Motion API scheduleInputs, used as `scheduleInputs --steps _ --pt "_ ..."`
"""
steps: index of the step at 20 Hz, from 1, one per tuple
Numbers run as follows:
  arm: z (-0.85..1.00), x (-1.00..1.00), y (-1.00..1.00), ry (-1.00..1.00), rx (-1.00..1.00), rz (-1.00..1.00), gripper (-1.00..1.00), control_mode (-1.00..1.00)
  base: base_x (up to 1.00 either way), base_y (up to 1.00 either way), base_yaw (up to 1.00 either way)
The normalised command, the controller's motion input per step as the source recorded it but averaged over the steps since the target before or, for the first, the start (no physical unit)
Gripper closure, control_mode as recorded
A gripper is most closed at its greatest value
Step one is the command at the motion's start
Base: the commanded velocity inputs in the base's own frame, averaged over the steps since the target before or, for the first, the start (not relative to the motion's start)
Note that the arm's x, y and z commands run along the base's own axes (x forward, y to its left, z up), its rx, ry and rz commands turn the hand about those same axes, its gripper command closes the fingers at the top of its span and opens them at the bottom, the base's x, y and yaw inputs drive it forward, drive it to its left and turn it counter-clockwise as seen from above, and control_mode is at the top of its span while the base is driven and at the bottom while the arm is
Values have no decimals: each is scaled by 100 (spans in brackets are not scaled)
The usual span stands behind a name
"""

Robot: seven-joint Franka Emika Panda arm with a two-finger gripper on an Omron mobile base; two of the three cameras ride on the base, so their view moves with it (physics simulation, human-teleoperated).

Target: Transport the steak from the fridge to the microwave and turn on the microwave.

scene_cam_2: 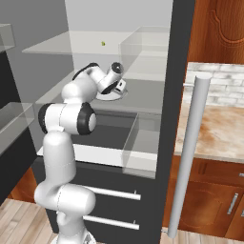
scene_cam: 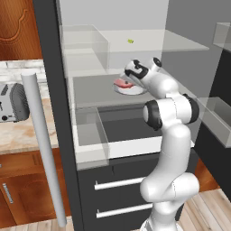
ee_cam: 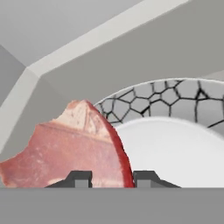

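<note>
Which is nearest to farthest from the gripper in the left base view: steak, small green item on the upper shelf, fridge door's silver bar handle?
1. Steak: at the gripper, on the white plate.
2. Small green item: above, on the upper shelf.
3. Silver bar handle: far left, on the open door.

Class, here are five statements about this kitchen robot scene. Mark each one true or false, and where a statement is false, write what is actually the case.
1. The steak lies on a plate. True.
2. The fridge door is shut. False: it stands open, with the arm reaching inside.
3. The gripper is at the steak, fingertips either side of its edge. True.
4. The plate's rim is plain blue. False: it is white with a grey crackle pattern.
5. The steak is already in the microwave. False: it is on a fridge shelf.
</note>
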Motion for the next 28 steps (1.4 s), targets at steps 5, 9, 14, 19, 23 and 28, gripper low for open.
scheduleInputs --steps 5,9,14,19,23,28 --pt "0 -17 8 0 4 -1 100 -100 0 0 0" --pt "6 -17 17 0 0 -5 100 -100 0 0 0" --pt "11 -21 12 -1 0 -5 100 -100 0 0 0" --pt "15 -32 11 -6 0 -2 100 -100 0 0 0" --pt "25 -35 4 -1 0 -4 100 -100 0 0 0" --pt "20 -46 0 -2 -1 -6 100 -100 0 0 0"
